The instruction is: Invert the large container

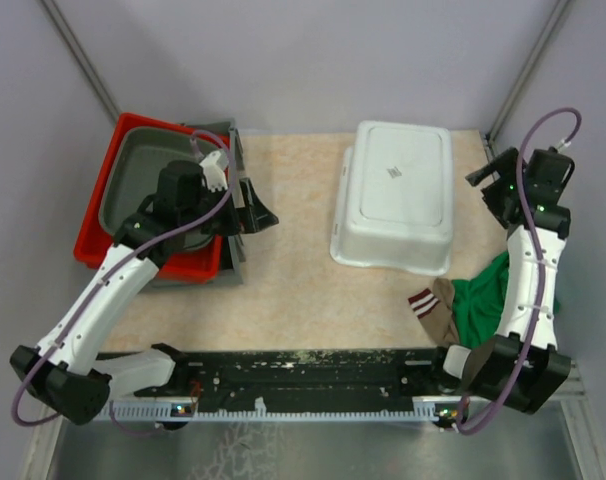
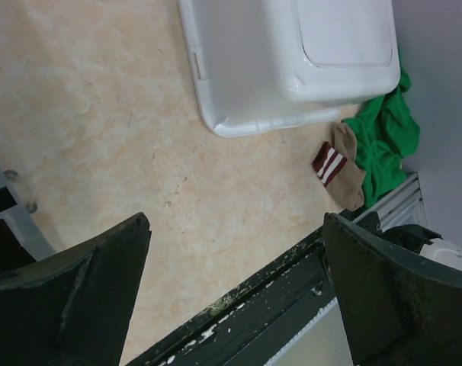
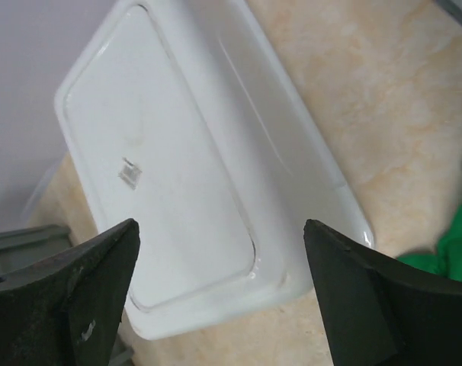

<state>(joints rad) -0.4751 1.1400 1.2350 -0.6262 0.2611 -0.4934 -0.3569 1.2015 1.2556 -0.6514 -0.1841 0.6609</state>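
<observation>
The container [image 1: 395, 195] rests base-up on the table [image 1: 293, 290], so the turn appears complete. The right gripper [image 1: 490, 178] stands just right of the container, jaws wide and holding nothing. The left gripper [image 1: 260, 207] stands well left of it, likewise released. Risk: a low retreat by the right arm may clip the container's rim and slide or tip it. The top view shows best the red bin [image 1: 95, 225] left of the container. The left wrist view shows best the striped sock [image 2: 339, 164] touching the green cloth [image 2: 383, 141] near the container's corner.

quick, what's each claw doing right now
Left claw: open, holding nothing.
Right claw: open, holding nothing.
</observation>
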